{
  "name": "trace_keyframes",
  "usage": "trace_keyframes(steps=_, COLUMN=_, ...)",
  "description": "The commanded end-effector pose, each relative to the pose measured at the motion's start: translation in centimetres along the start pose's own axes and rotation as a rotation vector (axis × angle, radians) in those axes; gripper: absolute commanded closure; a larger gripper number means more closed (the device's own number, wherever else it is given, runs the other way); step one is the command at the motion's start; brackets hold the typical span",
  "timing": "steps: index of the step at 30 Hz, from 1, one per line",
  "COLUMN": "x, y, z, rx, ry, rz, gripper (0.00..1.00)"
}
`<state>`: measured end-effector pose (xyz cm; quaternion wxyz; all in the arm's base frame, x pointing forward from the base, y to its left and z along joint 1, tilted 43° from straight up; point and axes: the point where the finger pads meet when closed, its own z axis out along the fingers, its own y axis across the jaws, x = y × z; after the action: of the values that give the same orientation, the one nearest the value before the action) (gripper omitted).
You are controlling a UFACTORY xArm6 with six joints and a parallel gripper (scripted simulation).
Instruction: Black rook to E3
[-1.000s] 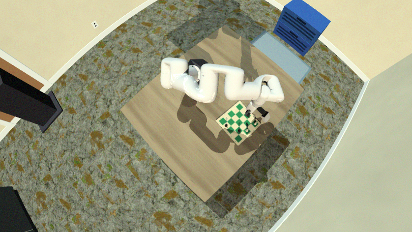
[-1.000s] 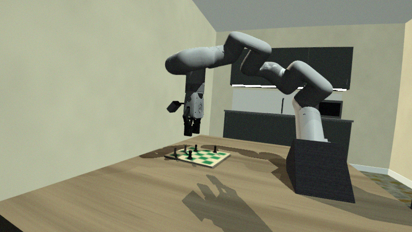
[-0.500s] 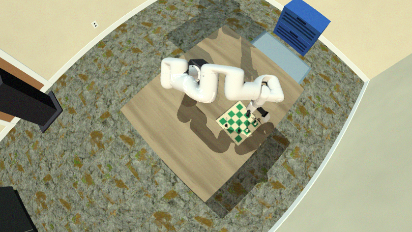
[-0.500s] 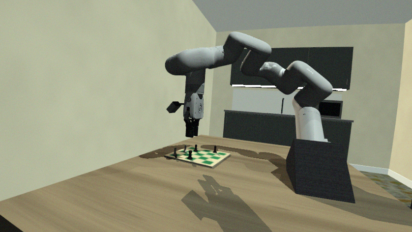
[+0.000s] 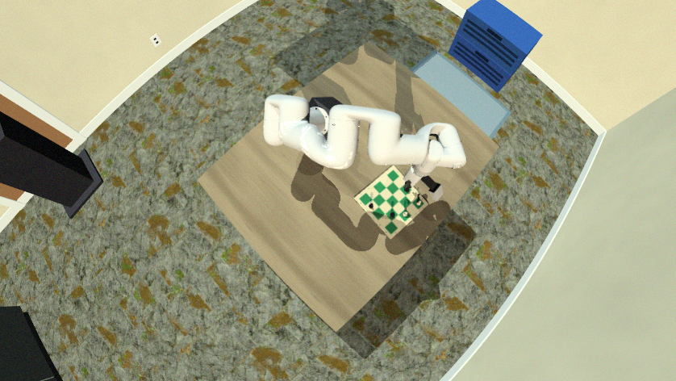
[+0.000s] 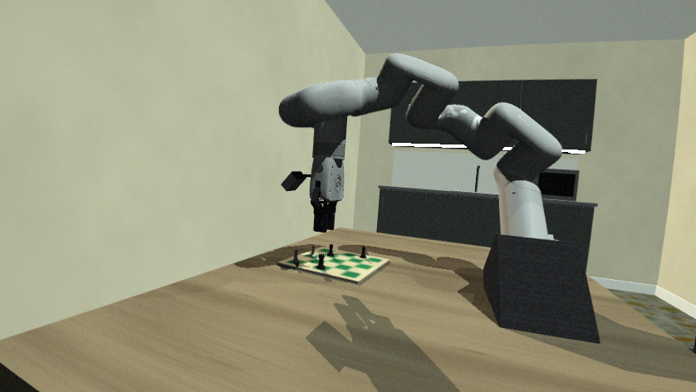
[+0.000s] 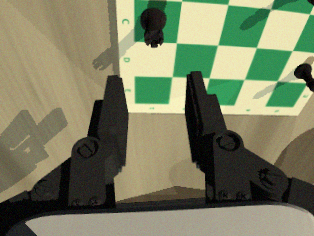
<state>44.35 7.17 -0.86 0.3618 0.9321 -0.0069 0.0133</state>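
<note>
The gripper [image 6: 323,224] is being held pointing straight down, well above the far left part of the chessboard [image 6: 358,276], which is lying on the wooden tabletop [image 6: 194,330]. In the wrist view the two dark fingers are being kept partly drawn together, with a gap between them and nothing caught in it; a green square, the pale border of the board and the tabletop are being seen through that gap. No piece is being touched.

The black rook [image 6: 320,261] is being shown in the exterior view standing upright on the near left part of the board, apart from the other pieces and below and slightly nearer than the gripper. Its exact square cannot be read from the pictures. Further dark pieces are being shown upright around it: one [image 6: 295,257] at the left edge, one [image 6: 330,250] behind the rook, and one [image 6: 362,252] toward the far right side.

In the wrist view the black rook is being seen on a green square near the lettered edge of the board [image 7: 220,41].

The arm is being carried on a dark pedestal [image 6: 574,325] at the right of the tabletop.
</note>
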Motion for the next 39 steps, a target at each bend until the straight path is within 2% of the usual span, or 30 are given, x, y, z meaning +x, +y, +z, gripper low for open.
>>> trace_keyframes(steps=1, x=0.1, y=0.0, z=-0.2, rx=0.002, ry=0.003, rz=0.001, gripper=0.63)
trace_keyframes(steps=18, x=0.1, y=0.0, z=0.3, rx=-0.001, ry=0.005, rz=0.003, gripper=0.63)
trace_keyframes(steps=39, x=0.1, y=0.0, z=3.1, rx=-0.001, ry=0.005, rz=0.003, gripper=0.63)
